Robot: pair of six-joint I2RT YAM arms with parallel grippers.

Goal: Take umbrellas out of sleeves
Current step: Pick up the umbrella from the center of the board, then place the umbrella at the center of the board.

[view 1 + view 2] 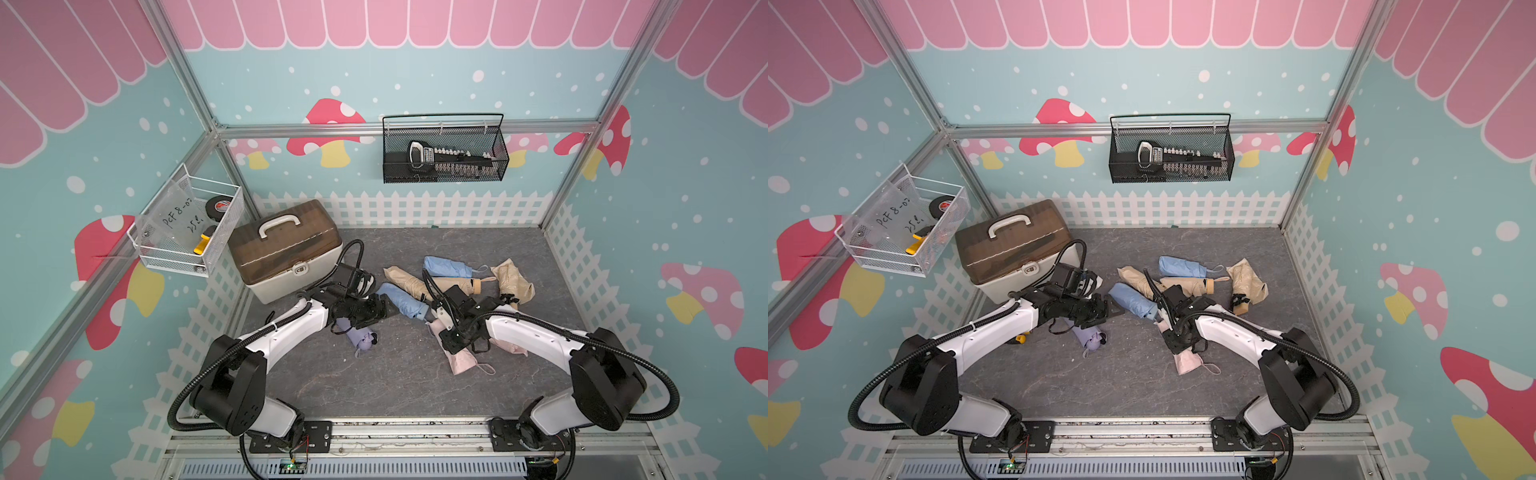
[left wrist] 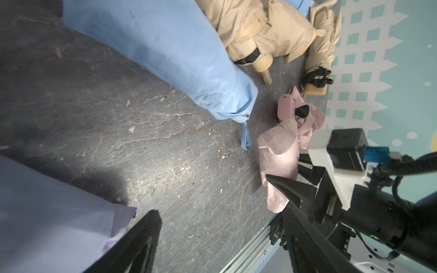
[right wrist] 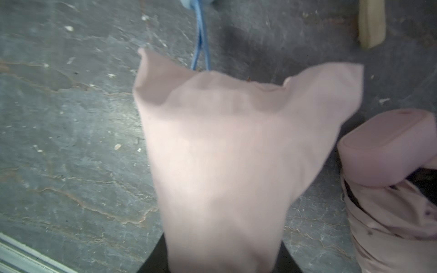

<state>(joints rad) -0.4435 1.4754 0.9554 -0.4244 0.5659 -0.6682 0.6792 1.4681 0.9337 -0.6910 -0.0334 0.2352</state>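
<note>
The right end effector (image 2: pixel 283 173) is clamped on the pink sleeve (image 3: pixel 231 153). Smooth cloth is bunched between its jaws, and the sleeve's far end lies slack on the desk (image 1: pixel 374 390). The right wrist view is blurred, so I cannot tell whether an umbrella sits inside that cloth. Just beside it lies a bare pink umbrella (image 3: pixel 387 151), pleats and handle showing. The left end effector (image 1: pixel 384 309) hangs above the lilac sleeve (image 1: pixel 358 337) with jaws apart, holding nothing. Beyond, a blue sleeve (image 2: pixel 153 47) looks full. The step in hand seems to be a pull on the pink sleeve. Next it likely needs lifting clear.
</note>
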